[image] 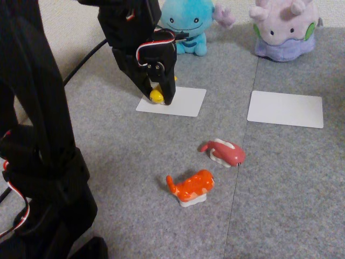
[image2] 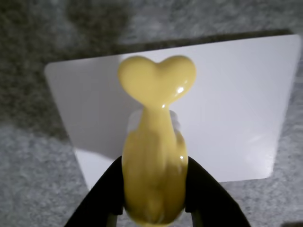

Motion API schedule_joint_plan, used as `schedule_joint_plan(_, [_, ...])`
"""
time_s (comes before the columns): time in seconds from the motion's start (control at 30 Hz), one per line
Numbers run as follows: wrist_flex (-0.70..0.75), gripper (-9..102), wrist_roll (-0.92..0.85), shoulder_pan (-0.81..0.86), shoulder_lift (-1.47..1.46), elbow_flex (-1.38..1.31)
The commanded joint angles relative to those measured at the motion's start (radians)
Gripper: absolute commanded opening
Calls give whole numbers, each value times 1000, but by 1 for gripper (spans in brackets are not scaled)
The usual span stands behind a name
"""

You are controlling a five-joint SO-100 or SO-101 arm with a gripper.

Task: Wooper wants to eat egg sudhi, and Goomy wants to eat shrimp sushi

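Wrist view shows the tool (image2: 154,198) pinching the egg sudhi (image2: 155,142) over the white card (image2: 236,109), likely to serve Wooper (image: 186,24).

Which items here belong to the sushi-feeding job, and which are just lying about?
Job:
- Wooper
- Goomy
- egg sushi, clamped in the hand
- shrimp sushi
- white card by Wooper
- white card by Goomy

Lying about:
- pink-red sushi

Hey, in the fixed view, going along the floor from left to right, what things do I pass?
Gripper holding the egg sushi → orange shrimp sushi → pink-red sushi toy → right white card.
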Motion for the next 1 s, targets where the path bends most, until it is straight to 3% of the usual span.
schedule_joint_plan(0.0, [-23,4,-9,32,6,-41])
schedule_joint_plan(0.6, [-5,5,-46,37,3,-34])
schedule_joint_plan(0.77, [-2,15,-51,38,3,-29])
schedule_joint_plan(0.97, [18,17,-51,37,6,-34])
